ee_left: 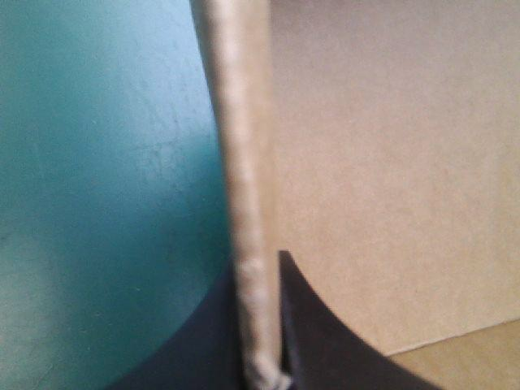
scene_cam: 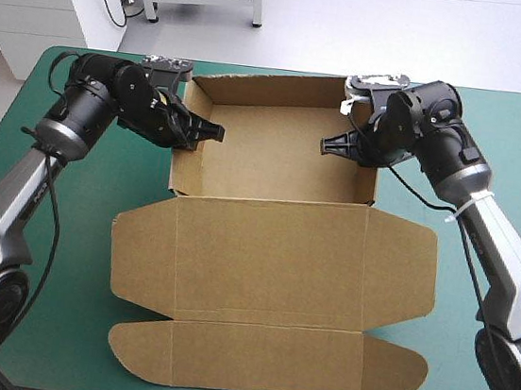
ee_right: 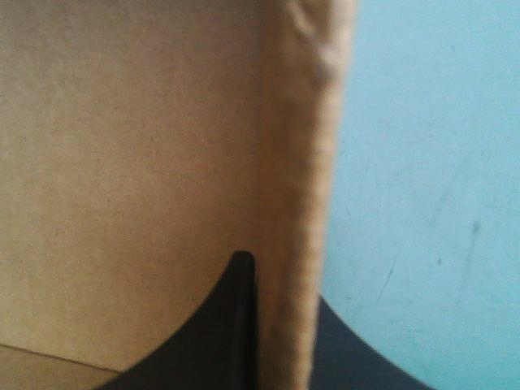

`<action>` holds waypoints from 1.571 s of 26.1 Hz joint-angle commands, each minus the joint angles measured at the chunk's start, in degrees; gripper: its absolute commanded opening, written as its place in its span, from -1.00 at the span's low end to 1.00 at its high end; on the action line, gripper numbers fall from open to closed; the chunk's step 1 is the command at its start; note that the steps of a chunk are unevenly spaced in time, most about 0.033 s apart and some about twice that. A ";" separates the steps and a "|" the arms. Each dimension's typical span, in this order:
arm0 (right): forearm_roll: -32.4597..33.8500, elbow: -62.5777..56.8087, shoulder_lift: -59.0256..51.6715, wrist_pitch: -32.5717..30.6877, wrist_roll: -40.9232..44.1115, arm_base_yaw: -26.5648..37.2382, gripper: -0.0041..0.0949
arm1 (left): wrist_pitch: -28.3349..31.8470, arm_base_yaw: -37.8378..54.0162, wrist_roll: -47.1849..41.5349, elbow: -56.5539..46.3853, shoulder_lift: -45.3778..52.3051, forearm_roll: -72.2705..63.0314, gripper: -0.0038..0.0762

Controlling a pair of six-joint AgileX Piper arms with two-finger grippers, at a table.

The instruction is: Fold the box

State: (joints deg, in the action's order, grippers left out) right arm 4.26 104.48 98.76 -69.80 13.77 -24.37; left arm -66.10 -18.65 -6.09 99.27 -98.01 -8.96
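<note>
Box (scene_cam: 275,154): one, lid flat; left gripper (scene_cam: 195,134), right gripper (scene_cam: 350,147) each pinch one wall.

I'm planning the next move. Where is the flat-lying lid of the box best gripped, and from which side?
Probably the rounded tuck flap along the near edge of the lid, coming low from the near side of the table. It is the free end farthest from the hinge crease at the tray, so it should swing up easiest; since it lies flat, one finger must slide beneath.
</note>
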 commanded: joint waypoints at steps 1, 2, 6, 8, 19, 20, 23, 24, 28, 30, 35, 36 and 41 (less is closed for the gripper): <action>-1.97 -4.68 -2.73 1.76 -1.00 -0.58 -0.93 | 2.46 -1.00 0.15 1.99 -1.24 0.25 -0.92; -2.13 -6.72 -2.73 3.17 -1.00 -0.58 -0.93 | 2.13 -1.29 0.15 1.99 -2.30 0.25 -0.92; -4.26 -13.96 -2.64 11.03 -0.19 -0.58 -0.93 | 1.39 -2.72 0.15 1.99 -5.84 0.60 -0.92; -4.26 -15.30 -1.99 12.95 -0.19 -0.58 -0.93 | 1.12 -3.39 0.15 1.99 -7.35 0.49 -0.92; -2.97 -12.32 6.44 12.04 -0.61 -0.47 -0.92 | 3.68 -7.05 1.56 1.03 -11.97 0.64 -0.92; -2.96 -11.61 6.73 11.74 -1.06 -0.47 -0.90 | 3.95 -7.05 2.09 1.03 -11.97 0.78 -0.92; -1.86 -9.34 7.25 11.44 -1.06 -0.47 -0.62 | 3.85 -7.05 6.09 1.03 -11.97 0.89 -0.92; -1.40 -8.61 7.25 11.45 -1.06 -0.47 -0.46 | 3.45 -7.05 6.78 1.03 -11.97 0.89 -0.92; 2.19 -5.53 7.25 10.00 -1.06 -0.47 0.11 | 2.92 -7.05 8.75 1.03 -11.97 0.89 -0.82; 4.21 -4.14 7.25 8.73 -0.82 -0.47 0.13 | 2.92 -7.05 8.75 1.14 -11.97 0.41 -0.59; 7.46 -3.57 7.25 4.70 -0.37 -0.47 0.13 | 2.92 -6.95 8.24 1.14 -11.87 0.52 0.25; 7.91 -3.57 7.25 4.41 -0.37 -0.47 0.13 | 2.63 -6.95 8.24 1.65 -11.87 0.61 0.37; 10.14 -0.04 6.90 -0.86 -1.40 -0.47 0.13 | -2.30 -6.95 8.24 9.00 -11.87 1.36 0.40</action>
State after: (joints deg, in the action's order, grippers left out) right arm 11.92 100.57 109.09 -68.46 13.44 -24.87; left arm -67.07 -25.33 2.24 103.26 -113.08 -7.28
